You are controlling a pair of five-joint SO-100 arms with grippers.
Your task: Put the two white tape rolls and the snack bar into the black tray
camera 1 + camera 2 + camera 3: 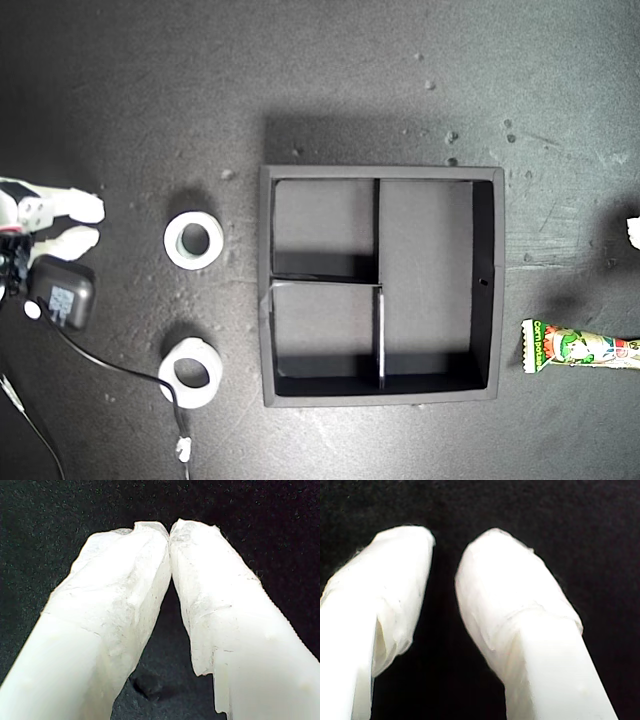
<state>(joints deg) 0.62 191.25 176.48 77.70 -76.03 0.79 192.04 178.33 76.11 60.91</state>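
The black tray (487, 280) is sitting mid-surface with its compartments bare. Two white tape rolls (194, 240) (190, 372) are lying toward the exterior view's left, the snack bar (580, 347) toward its right. My first claw (170, 530) is pinching closed on nothing; my second claw (445, 545) is gaping narrowly.

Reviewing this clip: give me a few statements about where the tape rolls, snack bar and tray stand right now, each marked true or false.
1. All compartments of the black tray are empty. True.
2. One white tape roll already lies in the tray. False: the first white tape roll and the second white tape roll both lie on the mat at the tray's side toward the exterior view's left.
3. The snack bar lies outside the tray, toward the exterior view's right. True.
4. My first gripper holds a roll. False: its fingertips meet with nothing between.
5. My second gripper is open and empty. True.
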